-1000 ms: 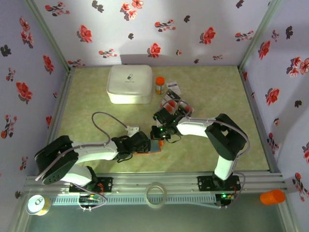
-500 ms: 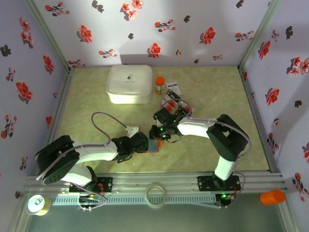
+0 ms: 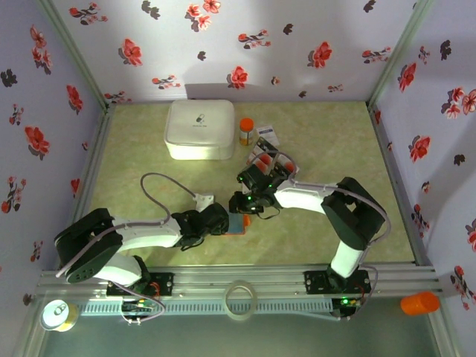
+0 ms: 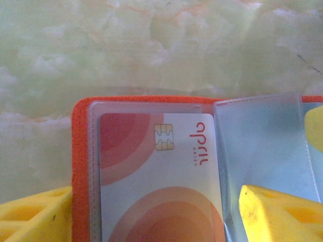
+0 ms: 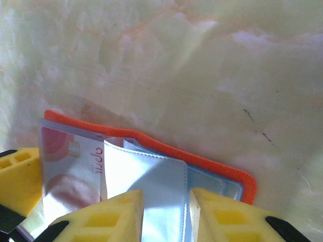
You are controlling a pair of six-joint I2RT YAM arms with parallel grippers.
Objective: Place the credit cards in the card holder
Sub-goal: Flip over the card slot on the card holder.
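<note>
Open throughout the last second, the small orange-red folding card holder (image 3: 238, 224) still shows its pale blue inside from above. The left end effector (image 4: 151, 201) is spread wide, with its yellow fingers (image 4: 30, 217) set on either side of the holder's left page; a firm grip cannot be confirmed. The right end effector (image 5: 166, 201) is parted only narrowly. A clear, pale blue sleeve leaf (image 5: 151, 176) lies face-on between its fingers and is apparently not pinched. One white credit card with red-orange circles (image 4: 151, 171) is already seated in the left sleeve. Further loose cards (image 3: 262, 156) are seen on the pale green marbled worktop (image 3: 335, 134), just beyond the right arm. The cards are judged light, stiff and slick, best taken by a short edge. The sleeves are judged floppy and are best held open.
</note>
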